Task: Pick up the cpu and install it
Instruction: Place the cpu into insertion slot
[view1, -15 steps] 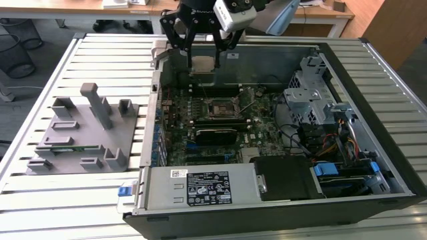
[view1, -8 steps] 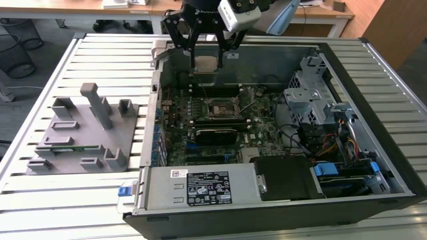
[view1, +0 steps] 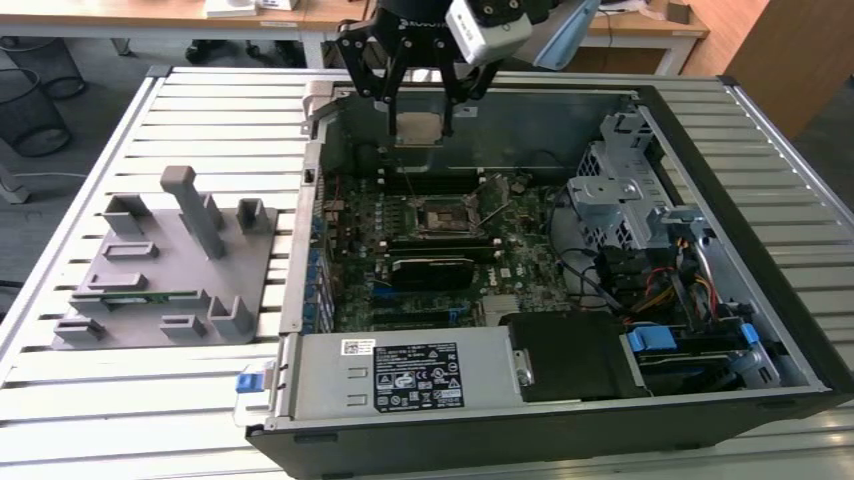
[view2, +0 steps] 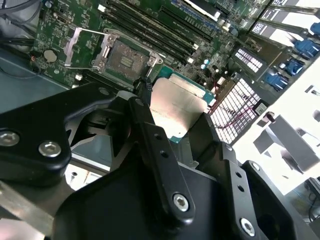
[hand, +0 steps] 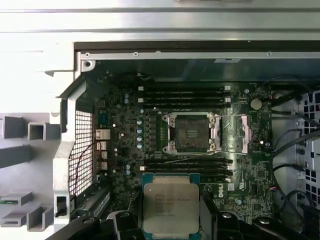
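Pincer (view1: 422, 112) hangs above the open computer case (view1: 561, 440), pinching the cpu (view1: 419, 129) by two opposite edges. The cpu is in the air and clear of the board, not seated. In the exterior view it sits over the far part of the motherboard (view1: 521, 260), beyond the socket (view1: 438, 215) and near the case's far wall.

The second wrist view looks past the black fingers (view2: 152, 135). The cpu (view2: 180, 100) sits between them, silvery top lit, with a thin green rim at its edge. One finger lies along each side and looks pressed to the chip's edge, though glare makes the contact hard to confirm. Pincer (view2: 176, 112) is closed onto the chip, not spread. Beyond it is the socket (view2: 125, 55), with its metal load plate (view2: 80, 47) flipped open beside it.

The first wrist view looks straight down on the board. The cpu (hand: 171, 207) lies flat to the camera, metal lid with print and green border, with the pincer (hand: 171, 226) around its lower part. The socket (hand: 192, 132) is well apart from the chip, open, with bare contacts showing. Long memory slots (hand: 185, 92) run on both sides of it.

The exterior view also takes in the slatted table (view1: 134, 420), a grey holder block (view1: 147, 270) at the exterior view's left of the case, the power supply (view1: 400, 375) at the near end and a drive cage (view1: 614, 190) at the exterior view's right.
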